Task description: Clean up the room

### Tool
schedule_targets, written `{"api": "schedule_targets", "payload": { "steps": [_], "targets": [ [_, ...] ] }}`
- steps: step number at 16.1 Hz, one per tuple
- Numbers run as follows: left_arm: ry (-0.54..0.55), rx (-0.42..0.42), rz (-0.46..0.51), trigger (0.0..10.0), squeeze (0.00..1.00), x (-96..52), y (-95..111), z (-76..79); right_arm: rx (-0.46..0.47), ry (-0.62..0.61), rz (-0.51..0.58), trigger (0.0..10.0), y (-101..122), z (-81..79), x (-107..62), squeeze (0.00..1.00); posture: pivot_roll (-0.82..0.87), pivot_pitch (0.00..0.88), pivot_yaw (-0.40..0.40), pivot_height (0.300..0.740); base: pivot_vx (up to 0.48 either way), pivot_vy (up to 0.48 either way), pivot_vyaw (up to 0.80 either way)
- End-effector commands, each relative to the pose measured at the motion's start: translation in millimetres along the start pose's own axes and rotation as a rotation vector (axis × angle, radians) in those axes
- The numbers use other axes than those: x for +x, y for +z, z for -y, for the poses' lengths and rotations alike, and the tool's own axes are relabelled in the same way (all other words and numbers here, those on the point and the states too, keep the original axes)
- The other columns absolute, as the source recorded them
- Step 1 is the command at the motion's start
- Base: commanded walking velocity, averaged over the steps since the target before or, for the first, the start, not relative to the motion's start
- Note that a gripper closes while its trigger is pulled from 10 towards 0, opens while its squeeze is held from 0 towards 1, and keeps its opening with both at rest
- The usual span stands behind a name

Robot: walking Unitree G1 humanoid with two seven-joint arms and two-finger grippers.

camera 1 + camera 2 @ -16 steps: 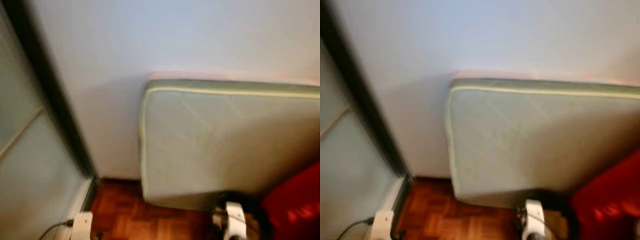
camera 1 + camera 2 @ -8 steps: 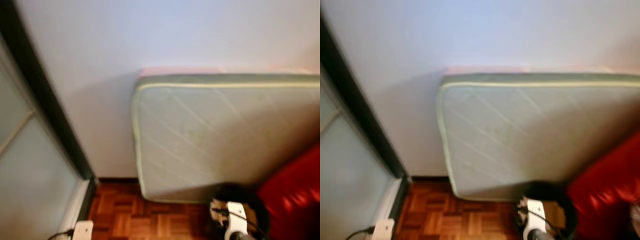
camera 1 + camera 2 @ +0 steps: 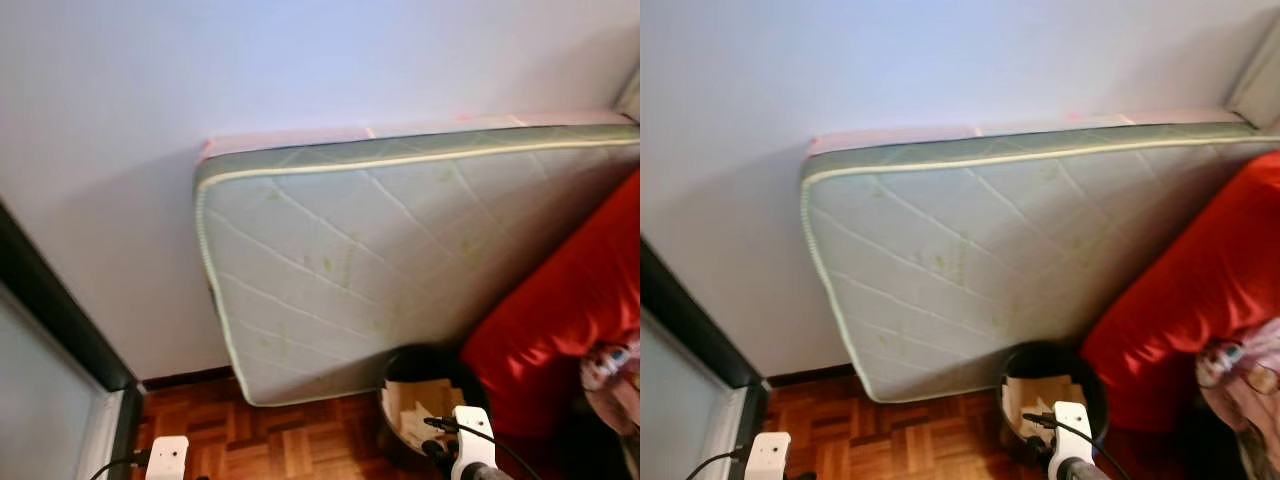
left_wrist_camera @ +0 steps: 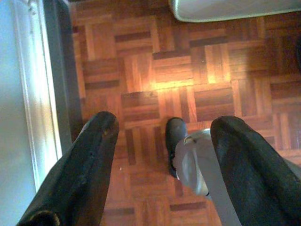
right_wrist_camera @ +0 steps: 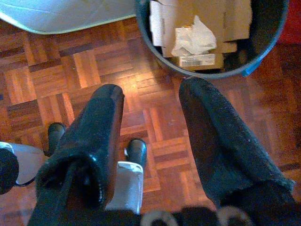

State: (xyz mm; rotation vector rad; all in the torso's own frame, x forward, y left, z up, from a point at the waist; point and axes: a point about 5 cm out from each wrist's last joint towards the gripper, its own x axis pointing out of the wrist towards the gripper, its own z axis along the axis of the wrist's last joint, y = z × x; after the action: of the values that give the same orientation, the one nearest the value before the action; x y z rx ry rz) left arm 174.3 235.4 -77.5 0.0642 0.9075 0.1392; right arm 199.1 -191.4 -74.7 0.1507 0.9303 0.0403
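A black waste bin (image 3: 425,400) holding cardboard and crumpled paper (image 5: 193,40) stands on the parquet floor beside a red sofa (image 3: 560,320). My right gripper (image 5: 150,117) hangs open above the floor just short of the bin (image 5: 263,52), nothing between its fingers. My left gripper (image 4: 160,141) is open too, pointing down at bare parquet near a white door frame (image 4: 35,89). My wrists (image 3: 470,440) show at the bottom of the eye views.
A pale quilted mattress (image 3: 380,280) leans on its edge against the white wall. A dark-framed sliding door (image 3: 50,330) is at the left. Pink and patterned cloth (image 3: 1250,380) lies on the sofa. My feet (image 4: 174,136) stand on the parquet.
The camera has swung to the right: mattress and door frame slid left, more of the red sofa, the cloth and the bin came into view. The blur has cleared.
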Motion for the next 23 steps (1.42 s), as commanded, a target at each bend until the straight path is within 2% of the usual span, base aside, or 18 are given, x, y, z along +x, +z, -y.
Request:
{"api": "schedule_targets", "payload": {
  "steps": [1,4,5,6,8,12,14,16,18,20,23],
  "targets": [
    [-0.024,0.016,-0.001,10.0,0.00,0.4,0.4,4.3,-0.015,-0.009,-0.009,10.0,1.3,3.3,-0.5,0.00,0.11,0.000,-0.093,0.740,0.000,0.000,-0.76],
    [-0.059,0.006,-0.009,10.0,0.00,0.8,1.0,6.5,0.007,-0.022,0.003,10.0,2.6,3.2,-0.2,0.00,0.11,0.000,-0.087,0.740,0.000,0.000,-0.76],
    [-0.103,0.097,-0.010,10.0,0.00,1.2,3.6,8.1,0.010,-0.021,0.009,10.0,3.2,2.4,0.1,0.00,0.11,0.000,-0.084,0.740,0.000,0.000,-0.76],
    [-0.116,0.111,-0.013,10.0,0.00,1.2,3.7,8.6,-0.002,-0.018,0.009,10.0,3.5,1.9,0.2,0.00,0.11,0.000,-0.078,0.740,0.000,0.000,-0.76],
    [-0.107,0.105,-0.019,10.0,0.00,0.9,2.3,6.5,-0.002,-0.022,0.002,10.0,1.6,0.1,0.5,0.00,0.13,0.000,-0.061,0.740,0.000,0.000,-0.76],
    [-0.040,0.002,-0.025,10.0,0.00,-0.1,-0.8,-3.2,0.076,-0.052,0.014,10.0,-1.1,-5.7,1.9,0.00,0.13,0.000,0.008,0.740,0.000,0.000,-0.76],
    [-0.026,-0.042,-0.018,10.0,0.00,-0.4,-1.3,-3.8,0.131,-0.068,0.012,10.0,-3.4,-6.4,2.0,0.00,0.13,0.000,-0.009,0.740,0.000,0.000,-0.76],
    [-0.030,-0.053,-0.010,10.0,0.00,0.3,-0.5,1.9,0.132,-0.081,0.011,10.0,-2.3,-0.7,0.9,0.00,0.16,0.000,-0.055,0.740,0.000,0.000,-0.76],
    [-0.023,-0.084,-0.004,10.0,0.00,0.2,-1.0,3.9,0.134,-0.109,0.018,10.0,-2.1,2.6,0.2,0.00,0.15,0.000,-0.057,0.740,0.000,0.000,-0.76],
    [-0.018,-0.068,-0.015,10.0,0.00,0.1,-2.3,3.2,0.151,-0.131,0.020,10.0,-3.6,2.6,0.1,0.00,0.15,0.000,-0.055,0.740,0.000,0.000,-0.76],
    [-0.010,-0.043,-0.015,10.0,0.00,-0.6,-2.3,-3.5,0.201,-0.159,0.018,10.0,-7.4,-3.4,1.2,0.00,0.12,0.000,-0.002,0.740,0.000,0.000,-0.76]
  ]
}}
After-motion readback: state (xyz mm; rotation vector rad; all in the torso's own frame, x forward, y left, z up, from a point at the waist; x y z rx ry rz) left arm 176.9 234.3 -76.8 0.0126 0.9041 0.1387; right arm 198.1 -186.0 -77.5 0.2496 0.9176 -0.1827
